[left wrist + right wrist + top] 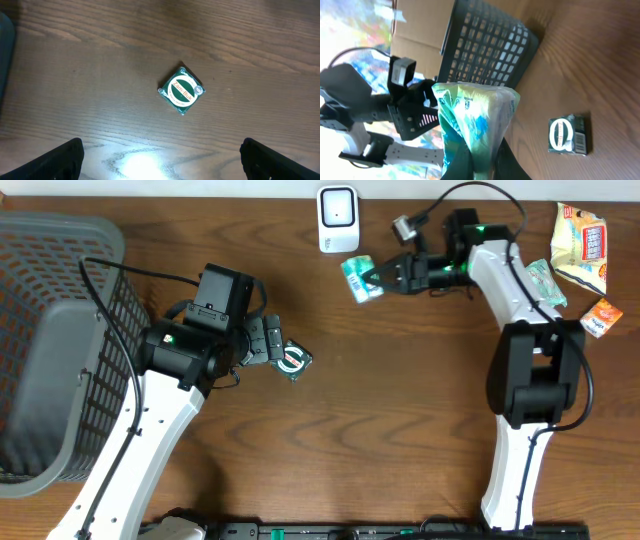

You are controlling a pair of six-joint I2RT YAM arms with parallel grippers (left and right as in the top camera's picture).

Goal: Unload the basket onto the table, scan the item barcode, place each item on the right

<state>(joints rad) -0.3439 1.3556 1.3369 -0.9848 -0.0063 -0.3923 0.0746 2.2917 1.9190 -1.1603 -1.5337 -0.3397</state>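
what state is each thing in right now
left gripper: jaws wide open, empty, above the small green pack
small green pack: flat on the table, not held
right gripper: jaws shut on the green and white packet
green and white packet: held near the scanner
scanner: at the table's back edge, untouched
basket: upright at the left
snack bags: lying on the table at the right

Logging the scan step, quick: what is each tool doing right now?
Left tool: open, holding nothing; a small square green-and-white packet lies in front of it.
Right tool: closed on a crinkly green-and-white plastic pouch.
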